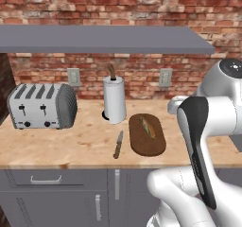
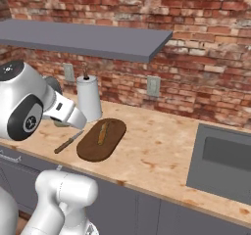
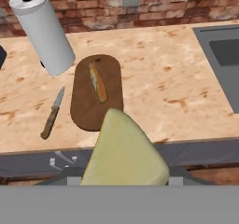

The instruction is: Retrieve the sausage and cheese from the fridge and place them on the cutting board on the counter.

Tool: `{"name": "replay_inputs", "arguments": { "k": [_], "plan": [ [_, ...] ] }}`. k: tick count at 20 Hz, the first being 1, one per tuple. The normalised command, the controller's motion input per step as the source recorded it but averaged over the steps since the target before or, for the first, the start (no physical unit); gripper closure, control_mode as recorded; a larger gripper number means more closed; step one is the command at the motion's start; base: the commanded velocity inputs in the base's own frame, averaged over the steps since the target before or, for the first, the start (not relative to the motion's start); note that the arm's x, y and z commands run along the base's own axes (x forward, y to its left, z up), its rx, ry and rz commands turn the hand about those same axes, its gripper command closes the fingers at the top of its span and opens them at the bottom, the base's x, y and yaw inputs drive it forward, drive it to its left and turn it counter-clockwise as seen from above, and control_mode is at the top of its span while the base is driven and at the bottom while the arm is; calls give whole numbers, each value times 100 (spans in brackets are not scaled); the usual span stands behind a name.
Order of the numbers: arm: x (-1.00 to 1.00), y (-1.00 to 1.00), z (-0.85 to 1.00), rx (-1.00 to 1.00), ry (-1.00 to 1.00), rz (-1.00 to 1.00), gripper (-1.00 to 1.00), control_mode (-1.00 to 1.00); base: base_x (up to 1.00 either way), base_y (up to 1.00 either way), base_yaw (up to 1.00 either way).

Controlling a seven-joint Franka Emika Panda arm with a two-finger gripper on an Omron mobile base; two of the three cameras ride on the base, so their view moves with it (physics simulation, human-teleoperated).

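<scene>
In the hand view the gripper pinches the pale cheese wedge at bottom centre, while the cutting board lies just above it on the worktop, long axis running up-frame, sausage lying along it, knife left, paper-towel roll upper left.

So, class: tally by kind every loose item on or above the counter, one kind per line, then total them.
Toaster: 1
Paper towel roll: 1
Knife: 1
Cutting board: 1
Sausage: 1
Cheese: 1
Total: 6
</scene>
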Motion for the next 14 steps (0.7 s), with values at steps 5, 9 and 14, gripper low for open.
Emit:
{"name": "replay_inputs", "arguments": {
  "k": [5, 9, 14],
  "plan": [
    [0, 0, 0, 0, 0, 0, 100, 100, 0, 0, 0],
    [0, 0, 0, 0, 0, 0, 100, 100, 0, 0, 0],
    [0, 0, 0, 0, 0, 0, 100, -100, 0, 0, 0]
  ]
}}
